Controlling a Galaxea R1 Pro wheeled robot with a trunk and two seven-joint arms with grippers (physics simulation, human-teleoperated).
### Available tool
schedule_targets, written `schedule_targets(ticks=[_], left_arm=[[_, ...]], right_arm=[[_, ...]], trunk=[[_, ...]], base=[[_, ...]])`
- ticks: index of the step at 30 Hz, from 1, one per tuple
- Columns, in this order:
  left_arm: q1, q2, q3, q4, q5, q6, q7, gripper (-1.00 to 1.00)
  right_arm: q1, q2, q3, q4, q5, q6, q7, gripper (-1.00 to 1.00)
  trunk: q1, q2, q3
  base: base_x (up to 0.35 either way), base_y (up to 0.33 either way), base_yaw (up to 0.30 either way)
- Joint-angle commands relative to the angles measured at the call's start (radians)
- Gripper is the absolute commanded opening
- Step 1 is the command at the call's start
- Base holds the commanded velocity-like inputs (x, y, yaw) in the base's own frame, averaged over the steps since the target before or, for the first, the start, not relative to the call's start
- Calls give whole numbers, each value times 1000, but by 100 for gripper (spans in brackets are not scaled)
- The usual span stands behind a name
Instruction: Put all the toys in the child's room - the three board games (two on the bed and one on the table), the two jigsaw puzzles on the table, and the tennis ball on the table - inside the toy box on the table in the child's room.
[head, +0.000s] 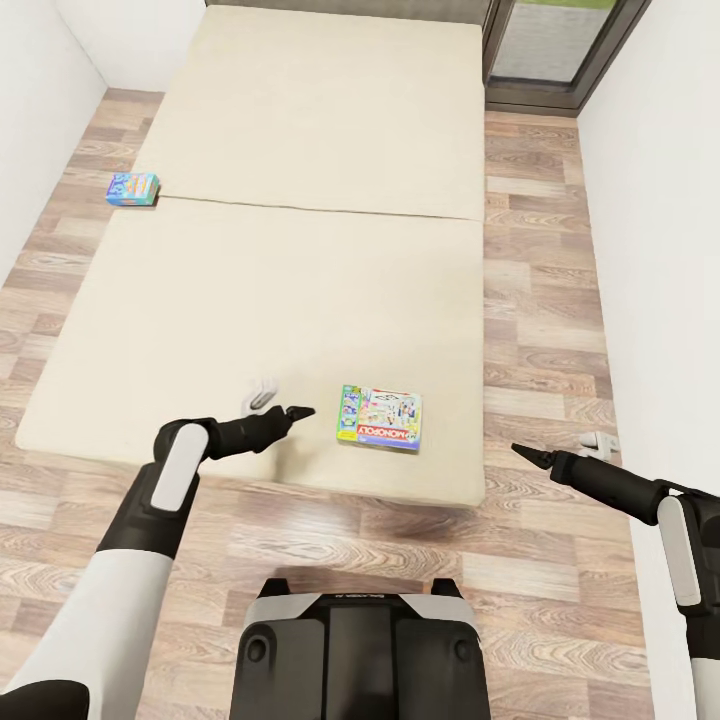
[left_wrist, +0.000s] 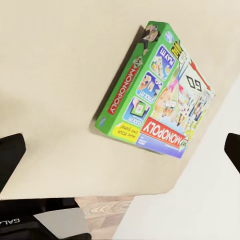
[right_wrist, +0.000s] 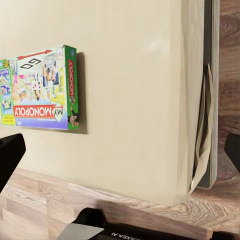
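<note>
The main hazard, as I judge it, is the Monopoly board game (head: 379, 417) itself: it lies flat on the cream bed (head: 300, 150) near the foot edge, face up, and a flat box on a soft mattress gives fingers little to get under. A pincer coming straight down may press it into the bedding or nudge it toward the edge and onto the wood floor (head: 540, 330); a grip across one thin edge could let the box swing or slip once raised. The left pincer (head: 290, 413) hovers over the mattress just beside the box's left side, not touching it; its dark fingertips (left_wrist: 11, 155) stand wide apart at either edge of the left wrist view with the box lying between them and further on, so it is spread and holds nothing. The right pincer (head: 527, 455) hangs over the floor to the right of the bed, well apart from the box; in the right wrist view its fingertips (right_wrist: 10, 155) are likewise far apart and empty, looking across the mattress corner at the box. A second risk is reach: the smaller blue board game (head: 133, 188) sits at the bed's far left edge, well apart from both arms, and stretching for it from here could tip it off that side.
</note>
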Motion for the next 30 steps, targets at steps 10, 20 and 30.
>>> schedule_targets(ticks=[10,20,30], left_arm=[[0,-1,1,41,3,-24,-1,100],[-5,-2,2,59,4,-40,-3,100],[-14,-2,2,62,5,-61,-4,100]], right_arm=[[-1,0,-1,0,0,5,3,100],[-1,0,0,0,0,5,3,100],[-1,0,0,0,0,5,3,100]], trunk=[[0,-1,-1],[0,-1,-1],[0,-1,-1]], base=[[0,0,0],[0,0,0],[0,0,0]])
